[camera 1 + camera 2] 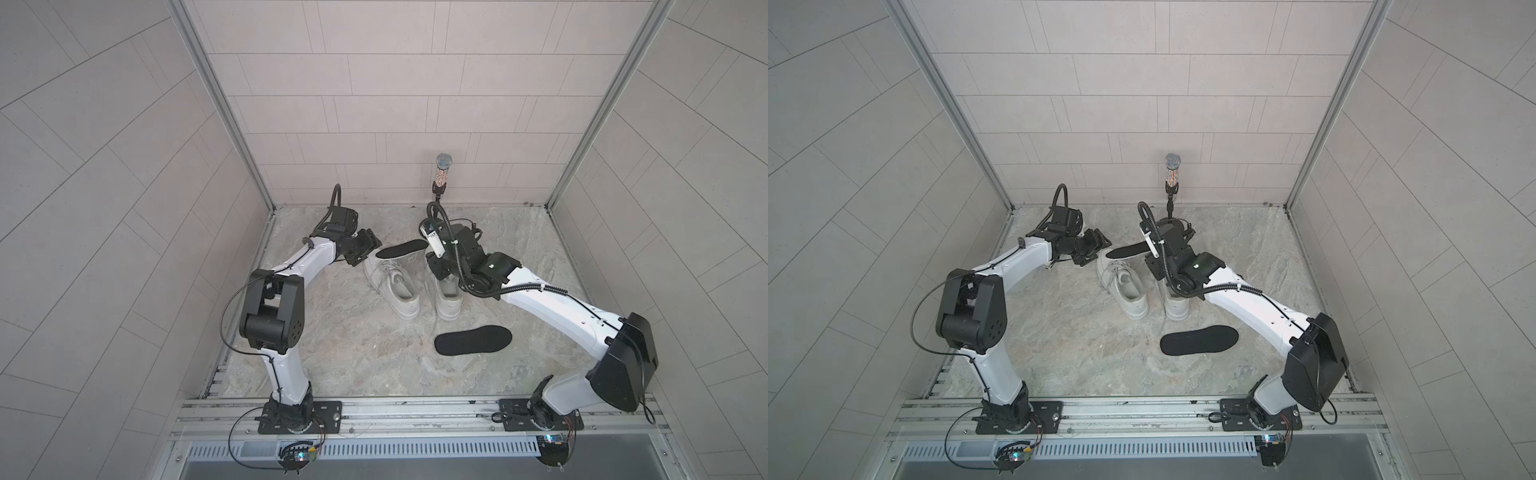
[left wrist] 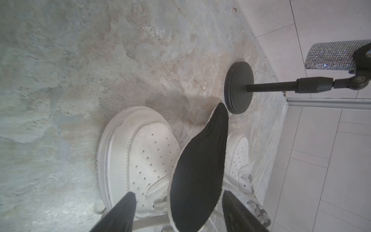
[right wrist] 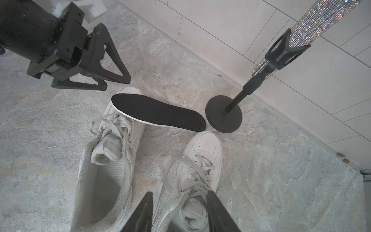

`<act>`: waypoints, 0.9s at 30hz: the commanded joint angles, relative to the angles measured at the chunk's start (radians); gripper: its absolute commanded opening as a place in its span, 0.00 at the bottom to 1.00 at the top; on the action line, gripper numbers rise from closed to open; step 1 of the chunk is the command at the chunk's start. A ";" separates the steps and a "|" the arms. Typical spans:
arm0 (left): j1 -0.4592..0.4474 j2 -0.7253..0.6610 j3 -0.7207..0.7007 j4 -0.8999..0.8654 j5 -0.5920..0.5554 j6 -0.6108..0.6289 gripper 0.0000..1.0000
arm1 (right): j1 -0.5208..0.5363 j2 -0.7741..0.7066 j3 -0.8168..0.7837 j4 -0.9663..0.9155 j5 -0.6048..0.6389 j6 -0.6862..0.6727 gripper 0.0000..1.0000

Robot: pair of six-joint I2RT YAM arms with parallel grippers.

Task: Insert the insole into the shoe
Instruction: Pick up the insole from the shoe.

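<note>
Black foam insole (image 3: 158, 111), one of two, lies tilted on the toe of a white leather sneaker (image 3: 109, 152), one end just beside the black round microphone-stand base (image 3: 223, 116). Second insole (image 1: 473, 340) lies flat, well apart from that base, past the second white sneaker (image 3: 202, 148). Left tool (image 3: 115, 84) stands wide and empty. The right tool (image 3: 180, 194) is likewise parted, over that sneaker's laces.

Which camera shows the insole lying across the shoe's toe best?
The right wrist view: the whole insole shows, one end propped on the shoe. In both top views it is small, and in the top right one an end is hidden behind the right arm. The left wrist view sees it end-on, cut off by the frame.
</note>
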 commanded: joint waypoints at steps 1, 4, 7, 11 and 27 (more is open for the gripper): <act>-0.012 0.023 0.001 0.098 0.022 -0.098 0.73 | -0.002 -0.015 -0.003 0.022 0.006 0.016 0.45; -0.020 0.067 -0.009 0.171 0.055 -0.161 0.72 | -0.003 -0.015 -0.003 0.023 0.008 0.007 0.45; -0.038 0.089 -0.014 0.190 0.044 -0.186 0.69 | -0.008 -0.022 -0.012 0.022 0.011 -0.006 0.45; -0.043 0.094 -0.014 0.181 0.038 -0.191 0.68 | -0.018 -0.033 -0.023 0.020 0.010 -0.011 0.45; -0.046 0.009 -0.069 0.206 0.037 -0.222 0.00 | -0.027 -0.066 -0.081 0.035 -0.008 -0.015 0.43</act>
